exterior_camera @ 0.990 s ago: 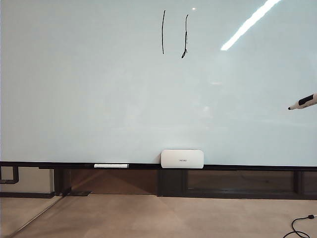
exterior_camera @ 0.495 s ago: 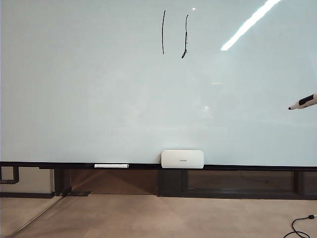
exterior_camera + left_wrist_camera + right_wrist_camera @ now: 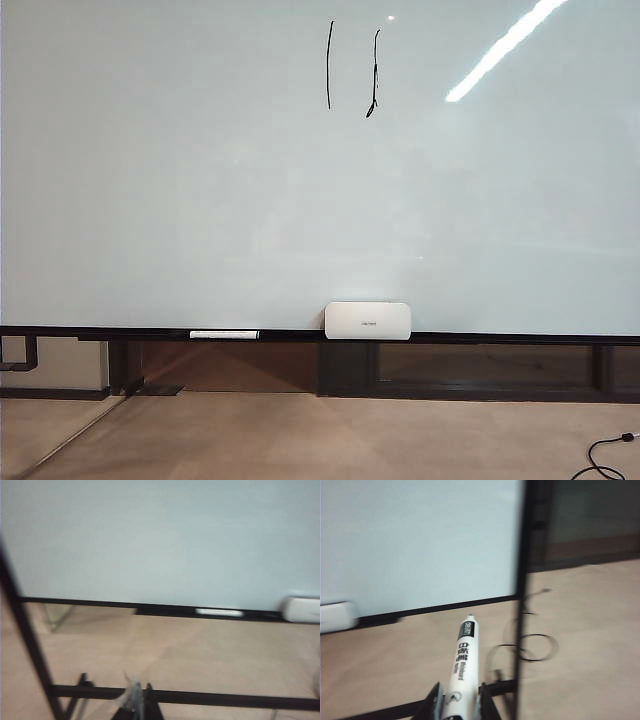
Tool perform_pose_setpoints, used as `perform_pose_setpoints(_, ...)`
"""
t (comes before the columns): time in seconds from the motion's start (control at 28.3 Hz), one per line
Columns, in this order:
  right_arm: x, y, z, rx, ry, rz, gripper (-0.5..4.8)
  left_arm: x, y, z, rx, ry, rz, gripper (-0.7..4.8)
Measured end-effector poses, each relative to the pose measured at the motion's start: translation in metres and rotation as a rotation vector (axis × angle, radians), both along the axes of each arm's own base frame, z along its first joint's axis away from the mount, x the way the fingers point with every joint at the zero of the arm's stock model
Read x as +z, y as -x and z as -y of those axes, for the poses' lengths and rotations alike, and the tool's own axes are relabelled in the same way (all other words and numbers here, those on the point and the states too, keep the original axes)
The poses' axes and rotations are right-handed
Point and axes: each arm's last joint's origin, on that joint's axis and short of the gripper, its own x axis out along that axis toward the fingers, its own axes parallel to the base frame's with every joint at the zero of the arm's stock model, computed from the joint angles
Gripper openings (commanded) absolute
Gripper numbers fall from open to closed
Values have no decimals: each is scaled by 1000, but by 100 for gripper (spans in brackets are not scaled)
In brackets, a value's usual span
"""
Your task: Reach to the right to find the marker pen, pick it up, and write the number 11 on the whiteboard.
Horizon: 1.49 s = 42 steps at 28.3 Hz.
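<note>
The whiteboard (image 3: 200, 180) fills the exterior view, and the number 11 (image 3: 350, 70) stands near its top as two thin black strokes. Neither gripper shows in that view. In the right wrist view, my right gripper (image 3: 460, 702) is shut on the marker pen (image 3: 462, 655), a white barrel with black print, its tip pointing away toward the board's lower corner (image 3: 420, 540). In the blurred left wrist view, my left gripper (image 3: 137, 702) hangs low over the floor, fingertips together with nothing between them, facing the whiteboard (image 3: 160, 540).
A wide white box (image 3: 367, 320) sits on the dark lower rail (image 3: 500, 338), and another white pen (image 3: 224, 334) lies on the rail to its left. A black frame post (image 3: 520, 580) stands close by the right gripper. A cable (image 3: 605, 455) lies on the floor.
The marker pen's tip, which poked in at the right edge of the exterior view, has swung out of that view. The strokes on the board are unchanged.
</note>
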Motion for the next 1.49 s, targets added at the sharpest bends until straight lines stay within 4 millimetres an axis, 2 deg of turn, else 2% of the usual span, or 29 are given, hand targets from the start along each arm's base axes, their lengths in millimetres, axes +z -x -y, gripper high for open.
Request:
perform_pose_setpoints(0.28,0,2,15,-158,0,0,-1,0,0,-2,28,0,-1,-6)
perform_pose_setpoints(1.49,0,2,15,-153,0,0,-1,0,0,-2,27,0,0,-6)
